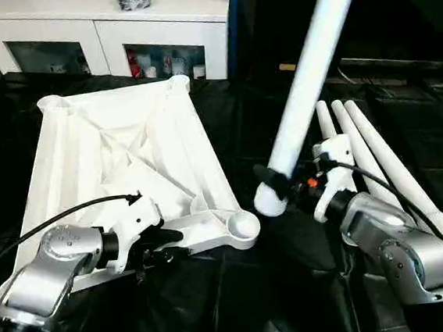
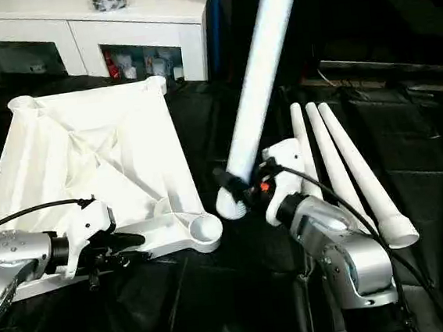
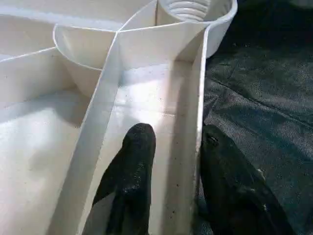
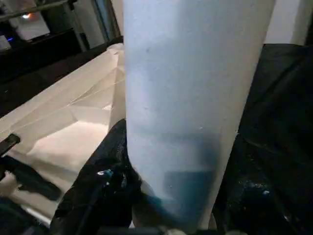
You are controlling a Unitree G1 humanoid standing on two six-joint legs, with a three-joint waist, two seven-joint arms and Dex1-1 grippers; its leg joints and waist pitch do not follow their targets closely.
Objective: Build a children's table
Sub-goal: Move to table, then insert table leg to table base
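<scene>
The white ribbed tabletop [image 1: 118,156] lay underside up on the black cloth [image 1: 241,290], its near rim straddled by the left end effector [image 1: 163,245] just beside a round corner socket [image 1: 243,227]. The right end effector [image 1: 286,185] clamped one leg [image 1: 307,79] near its lower end, tilted steeply, apart from that socket. Three spare legs [image 1: 378,159] lay beside it. A white cabinet [image 1: 106,28] stood behind. No writing was legible.

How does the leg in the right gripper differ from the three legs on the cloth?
The held leg stands steeply upright, its lower end clamped in the right gripper beside the tabletop; the three spare legs lie flat, side by side, untouched. The held leg is off the cloth; the spares rest on it. All are white tubes.
</scene>
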